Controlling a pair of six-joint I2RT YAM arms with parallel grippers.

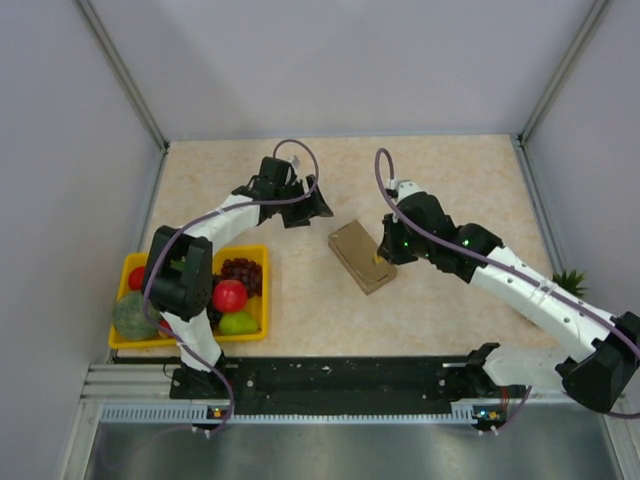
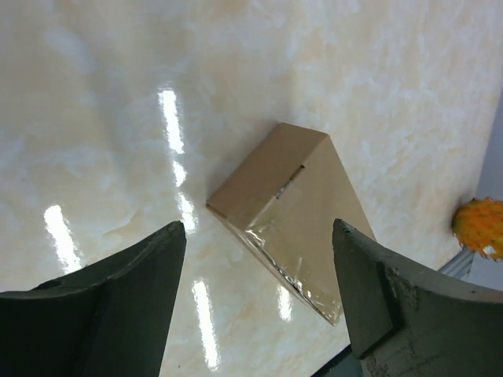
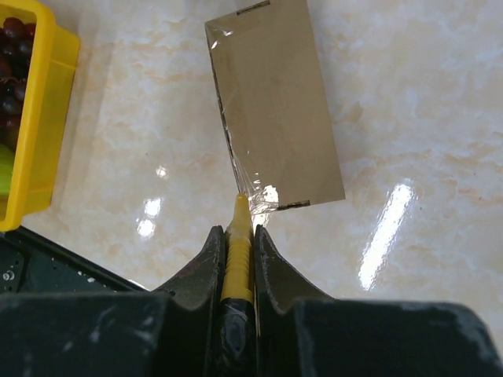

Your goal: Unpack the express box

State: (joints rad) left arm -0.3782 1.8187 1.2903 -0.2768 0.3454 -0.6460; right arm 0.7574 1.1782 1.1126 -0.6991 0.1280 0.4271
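The marbled table is filling the centre of the top view. The yellow fruit tray is sitting at lower left. The express box is lying flat at mid-frame, lid closed, with clear tape showing along one edge, well apart from the tray. My left gripper is hanging up-left of the box, fingers spread wide. My right gripper is pinching a yellow tool — its tip is in the air above the box's taped corner.

Glossy beige marble tabletop, grey walls
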